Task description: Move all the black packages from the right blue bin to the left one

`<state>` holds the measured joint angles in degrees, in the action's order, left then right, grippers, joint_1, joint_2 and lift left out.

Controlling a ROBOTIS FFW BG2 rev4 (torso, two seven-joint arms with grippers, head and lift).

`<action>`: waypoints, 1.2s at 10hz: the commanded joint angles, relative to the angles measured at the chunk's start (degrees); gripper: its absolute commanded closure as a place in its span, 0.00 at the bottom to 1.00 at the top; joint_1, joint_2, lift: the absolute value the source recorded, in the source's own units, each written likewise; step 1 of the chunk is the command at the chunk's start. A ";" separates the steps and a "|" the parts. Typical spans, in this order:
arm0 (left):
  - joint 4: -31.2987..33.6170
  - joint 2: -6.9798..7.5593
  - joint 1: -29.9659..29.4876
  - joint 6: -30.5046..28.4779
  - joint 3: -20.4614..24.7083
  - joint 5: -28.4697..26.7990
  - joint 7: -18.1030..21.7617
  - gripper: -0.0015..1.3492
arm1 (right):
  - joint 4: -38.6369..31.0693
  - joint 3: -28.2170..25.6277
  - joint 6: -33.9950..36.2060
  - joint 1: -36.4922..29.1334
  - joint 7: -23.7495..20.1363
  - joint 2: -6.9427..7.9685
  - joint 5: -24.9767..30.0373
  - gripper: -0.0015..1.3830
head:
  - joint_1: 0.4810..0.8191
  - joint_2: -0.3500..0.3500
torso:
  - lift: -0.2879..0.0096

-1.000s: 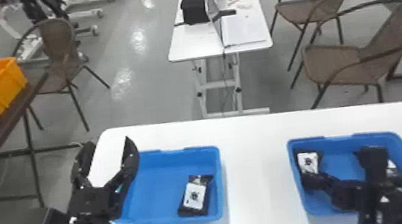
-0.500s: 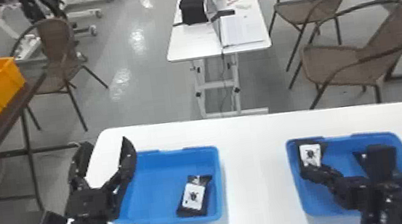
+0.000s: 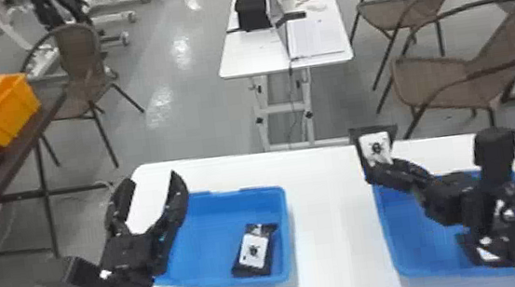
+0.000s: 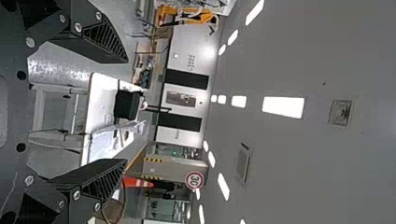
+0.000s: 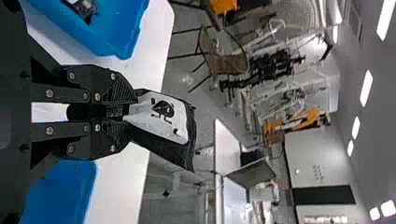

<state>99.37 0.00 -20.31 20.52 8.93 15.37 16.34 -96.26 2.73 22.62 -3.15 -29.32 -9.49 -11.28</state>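
Above the far left corner of the right blue bin [image 3: 416,238], my right gripper [image 3: 381,168] is shut on a black package [image 3: 375,148] with a white label. In the right wrist view, the right gripper [image 5: 125,112] pinches one end of that package [image 5: 163,119]. Another package [image 3: 485,251] lies in the right bin, partly hidden by the right arm. The left blue bin [image 3: 220,272] holds one black package [image 3: 254,250] near its right side. My left gripper [image 3: 150,201] stands open and empty over the left bin's left edge; the left wrist view shows the left gripper [image 4: 125,112] with its fingers apart.
The white table [image 3: 327,221] runs between the two bins. Behind it stand another white table [image 3: 260,56] with a laptop and wicker chairs [image 3: 440,71]. At the far left, an orange bin [image 3: 8,110] rests on a dark table.
My right gripper has risen from inside the right bin with the package held, which now hangs above the bin's far left corner. The left arm has kept almost still.
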 commanded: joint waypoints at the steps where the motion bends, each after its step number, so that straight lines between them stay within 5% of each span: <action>1: 1.36 -0.15 0.88 -5.05 -1.28 2.47 0.00 0.22 | -0.34 3.08 1.72 5.35 -4.08 0.00 1.87 0.75 | 0.63 0.72 | 0.97; 3: 3.11 0.26 3.61 -13.14 -4.27 6.52 1.23 0.22 | 2.04 8.17 2.34 11.33 -9.00 0.61 1.96 0.75 | 0.63 0.76 | 0.97; 4: 3.11 2.29 5.37 -17.79 -5.76 10.21 2.73 0.22 | 3.97 10.63 1.28 13.08 -9.26 0.87 -0.41 0.75 | 0.63 0.77 | 0.97; 5: 3.29 2.81 7.39 -22.10 -6.20 11.35 5.01 0.22 | 5.11 13.27 0.75 14.58 -9.35 0.87 -1.56 0.75 | 0.63 0.77 | 0.97; 6: 3.29 2.20 9.23 -25.35 -5.68 11.35 7.83 0.22 | 7.05 16.17 -0.04 16.25 -9.44 0.70 -3.84 0.75 | 0.63 0.78 | 0.97; 7: 3.29 1.41 10.73 -27.46 -5.41 11.26 9.58 0.22 | 8.98 19.07 -0.92 17.92 -9.53 0.52 -5.77 0.75 | 0.63 0.78 | 0.97; 9: 3.20 2.37 12.13 -27.81 -6.56 11.97 9.67 0.22 | 11.35 23.82 -2.06 20.55 -9.53 0.35 -8.15 0.75 | 0.63 0.81 | 0.97; 12: 2.41 2.55 12.48 -30.10 -7.43 14.87 9.67 0.22 | 12.76 25.14 -2.67 21.61 -9.53 0.35 -8.94 0.75 | 0.63 0.84 | 0.97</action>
<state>101.94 2.62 -7.82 -9.46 1.62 29.82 26.01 -83.66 27.83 19.96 18.37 -38.85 -9.14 -20.15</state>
